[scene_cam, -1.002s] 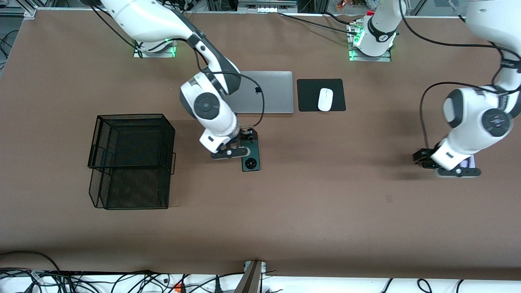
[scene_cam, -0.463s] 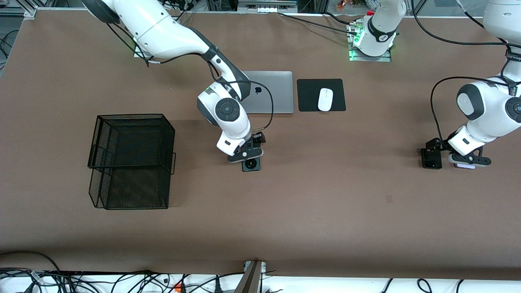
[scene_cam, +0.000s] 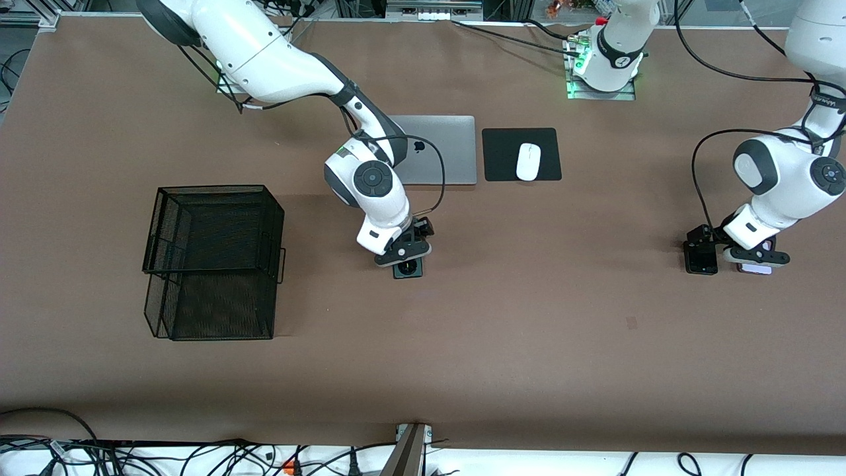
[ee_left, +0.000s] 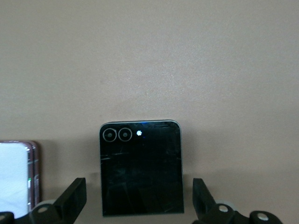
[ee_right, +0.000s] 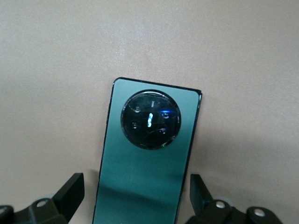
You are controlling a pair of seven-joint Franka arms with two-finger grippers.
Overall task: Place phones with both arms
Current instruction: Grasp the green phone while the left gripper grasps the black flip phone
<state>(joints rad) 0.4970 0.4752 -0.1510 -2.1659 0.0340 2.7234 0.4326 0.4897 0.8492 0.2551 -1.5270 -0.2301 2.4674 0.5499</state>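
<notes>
The dark green phone [ee_right: 148, 154] with its round black camera ring lies flat on the brown table; only its ring end [scene_cam: 408, 267] shows below the right arm's hand. My right gripper [scene_cam: 404, 256] [ee_right: 138, 198] hangs low over it, open, one finger on each long side with a gap. Toward the left arm's end lie the squarish black phone [scene_cam: 700, 260] [ee_left: 140, 169] and, beside it, the pale lilac phone [scene_cam: 755, 268] [ee_left: 16, 175]. My left gripper [scene_cam: 752, 258] [ee_left: 139, 203] is open, its fingers standing apart on either side of the black phone.
A black wire mesh basket [scene_cam: 211, 261] stands toward the right arm's end. A closed grey laptop [scene_cam: 439, 151] and a black pad [scene_cam: 502, 155] with a white mouse [scene_cam: 528, 161] lie near the bases. Cables run along the table's near edge.
Both arms have come down lower. The right gripper slid along the green phone, covering more of it. The left hand shifted, and the black phone now shows beside it.
</notes>
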